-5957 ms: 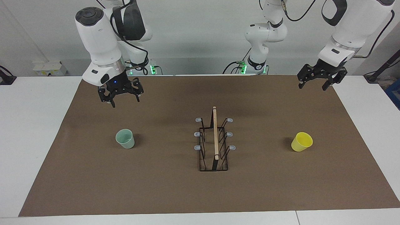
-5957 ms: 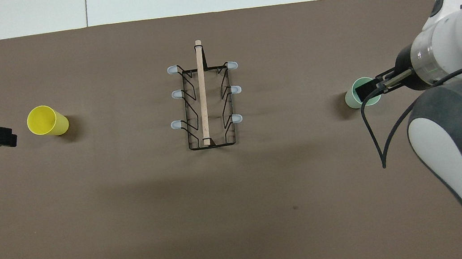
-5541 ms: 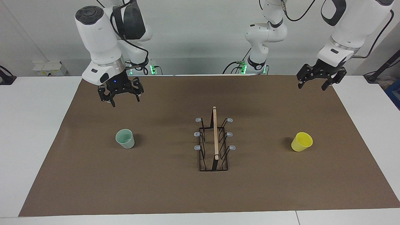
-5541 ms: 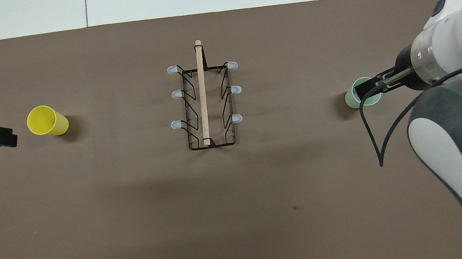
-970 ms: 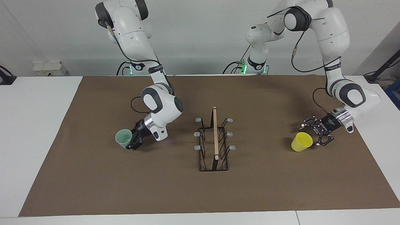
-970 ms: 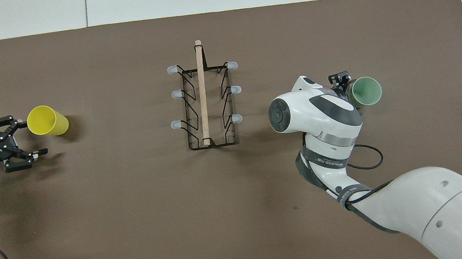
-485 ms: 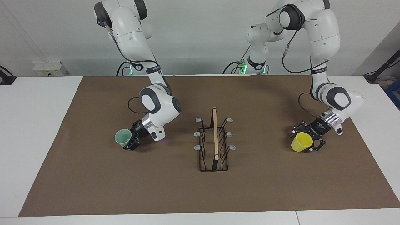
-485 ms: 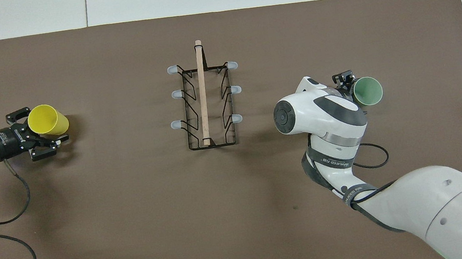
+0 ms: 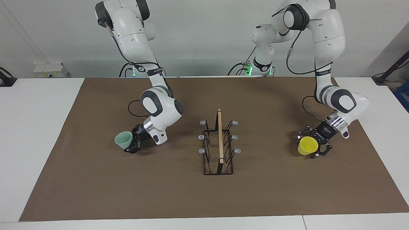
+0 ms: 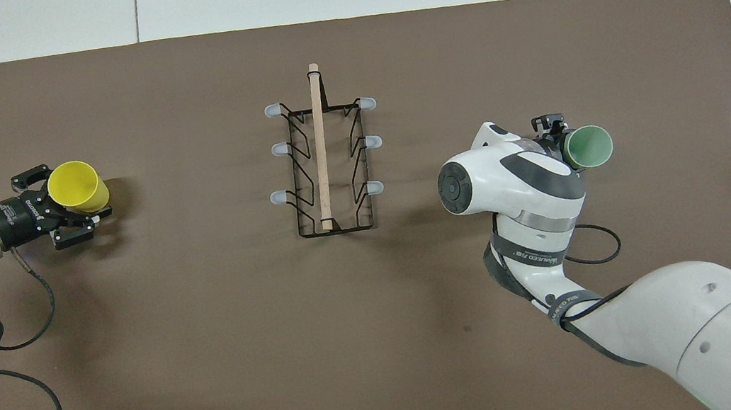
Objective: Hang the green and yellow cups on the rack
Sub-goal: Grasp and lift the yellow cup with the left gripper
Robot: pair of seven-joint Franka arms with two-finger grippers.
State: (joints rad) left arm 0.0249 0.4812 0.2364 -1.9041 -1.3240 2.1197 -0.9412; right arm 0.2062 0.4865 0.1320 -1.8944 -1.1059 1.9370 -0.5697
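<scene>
Brown matting (image 9: 204, 198) covers most of the white counter (image 9: 32, 127) and fills the lower part of the facing frame. The rack (image 9: 219, 137) stands upright at the centre of both frames. Its wooden rod runs lengthwise toward the robots, and three grey-tipped prongs jut out on each side, none bearing a cup. About level with the rack, toward the right arm's end of the counter at the facing frame's middle left, the green cup (image 9: 123, 139) is upright. Its mouth points up. The right gripper (image 9: 130, 145) is closed on the green cup from the rack's side. The fingertips are hard to make out: the cup hides them in the facing view, and the bulky white wrist covers nearly all of the gripper from overhead. Whether the green cup's base touches the matting cannot be told. Toward the left arm's end, at the facing frame's middle right, the yellow cup (image 9: 307, 145) leans a little on the matting. The left gripper (image 9: 309, 147) has come in low, and its spread fingers stand on either side of the yellow cup, still apart rather than clamped. Whether they touch its wall cannot be told. Higher in the facing frame both arms rise to their bases at the counter's edge, and the frame's top cuts off their uppermost joints. In the overhead view the frame's bottom corners crop both arms.
</scene>
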